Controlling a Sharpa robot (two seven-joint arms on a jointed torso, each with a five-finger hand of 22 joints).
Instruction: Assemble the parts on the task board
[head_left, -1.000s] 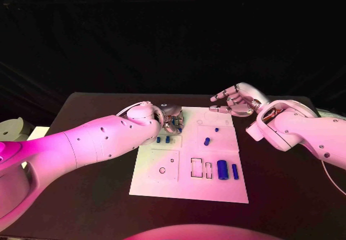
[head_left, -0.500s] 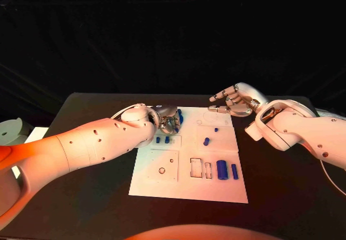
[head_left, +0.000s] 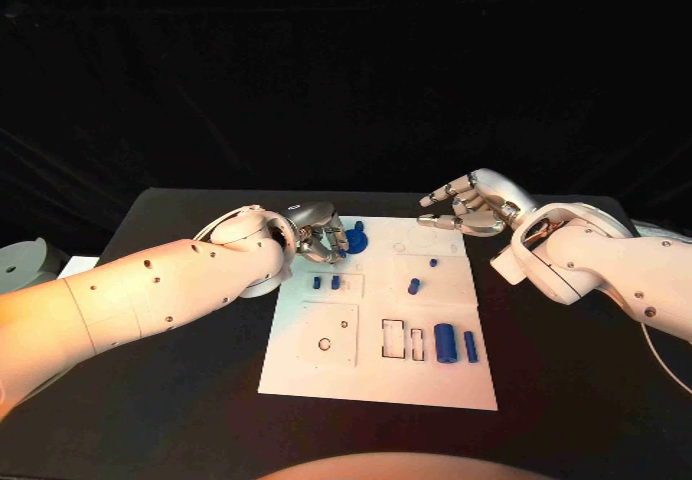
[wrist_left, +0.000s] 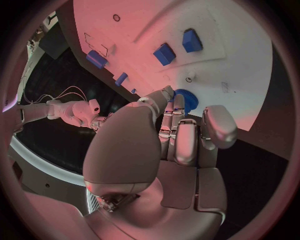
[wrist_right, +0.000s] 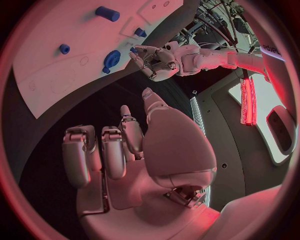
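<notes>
From the head view I see my left hand (head_left: 320, 238) at the far left corner of the task board (head_left: 378, 375), its fingers just beside a round blue gear-like part (head_left: 355, 240) that sits just inside the board's far edge. In the left wrist view the same blue part (wrist_left: 185, 100) shows at the fingertips (wrist_left: 170, 94), but that hand is not grasping it. My right hand (head_left: 473, 202) hangs over the table beyond the board's far right corner, fingers curled loosely and apart with nothing in them; the right wrist view shows its palm (wrist_right: 125, 150) bare. On the board, two small blue blocks (head_left: 326, 282) lie side by side just near the left hand, a small blue peg (head_left: 433, 260) and a short blue piece (head_left: 413, 284) sit toward the middle right, and a thick blue cylinder (head_left: 446, 341) lies beside a thinner blue bar (head_left: 470, 343) near the right edge, next to a rectangular slot outline (head_left: 392, 336).
</notes>
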